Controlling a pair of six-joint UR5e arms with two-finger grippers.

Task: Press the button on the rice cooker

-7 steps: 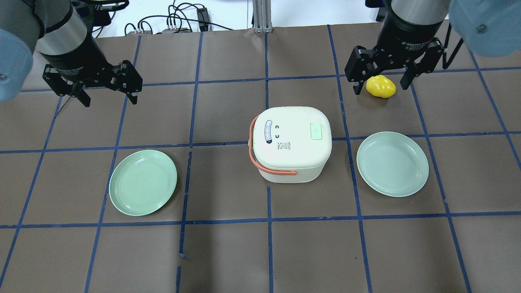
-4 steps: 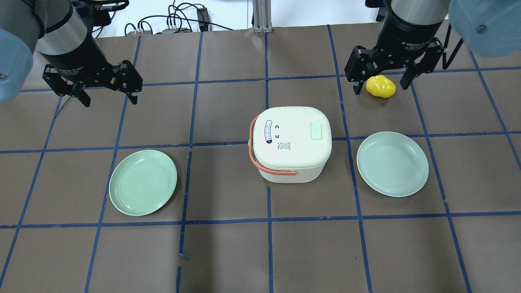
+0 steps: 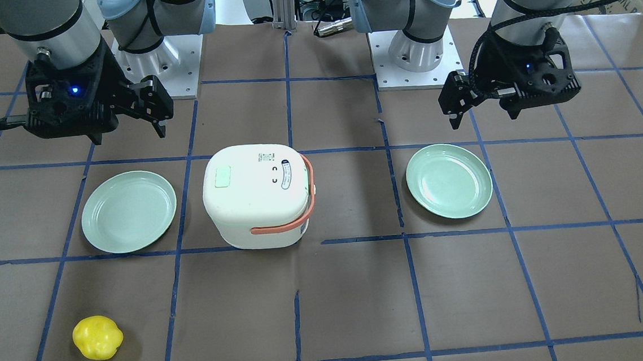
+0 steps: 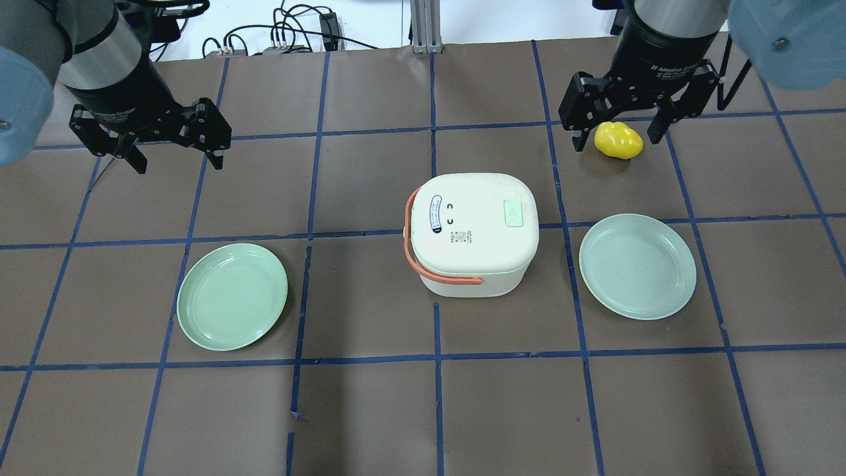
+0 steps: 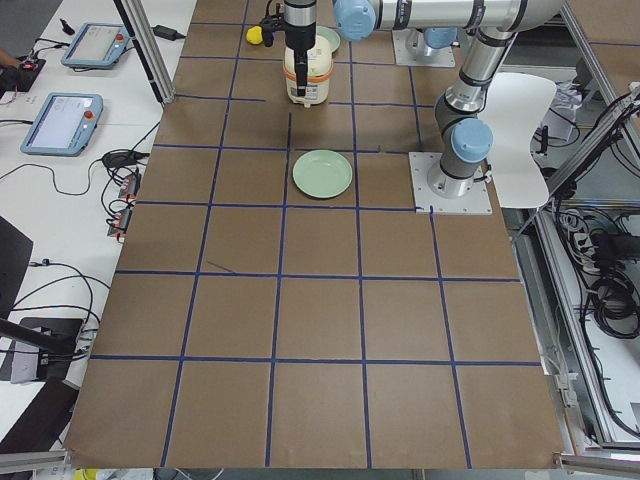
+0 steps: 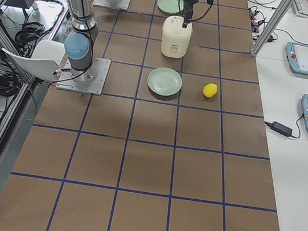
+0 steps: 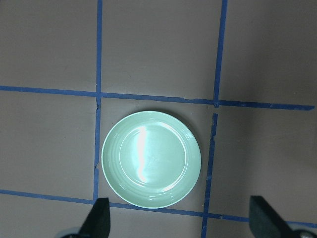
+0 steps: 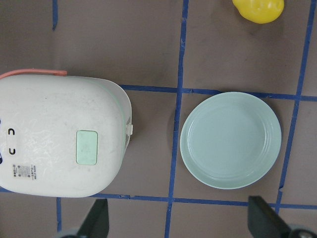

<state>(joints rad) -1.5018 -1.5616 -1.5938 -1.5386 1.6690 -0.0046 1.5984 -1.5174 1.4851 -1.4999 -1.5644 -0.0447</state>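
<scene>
left plate (image 4: pixel 231 296) | right plate (image 4: pixel 637 266) | yellow toy (image 4: pixel 618 140) (lumpy) | brown table (image 4: pixel 370 410)

Your right wrist view: rice cooker (image 8: pixel 59 134) cut at left edge, yellow object (image 8: pixel 258 10) cut at top, right gripper (image 8: pixel 181 220) only fingertips at bottom edge. Left gripper (image 7: pixel 182 220) same in its wrist view. Lid label (image 4: pixel 435 213) print too small for you to read.

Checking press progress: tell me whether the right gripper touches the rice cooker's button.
Apart. In the right wrist view the right gripper shows open fingertips at the frame's bottom, with the button clear of both.
</scene>
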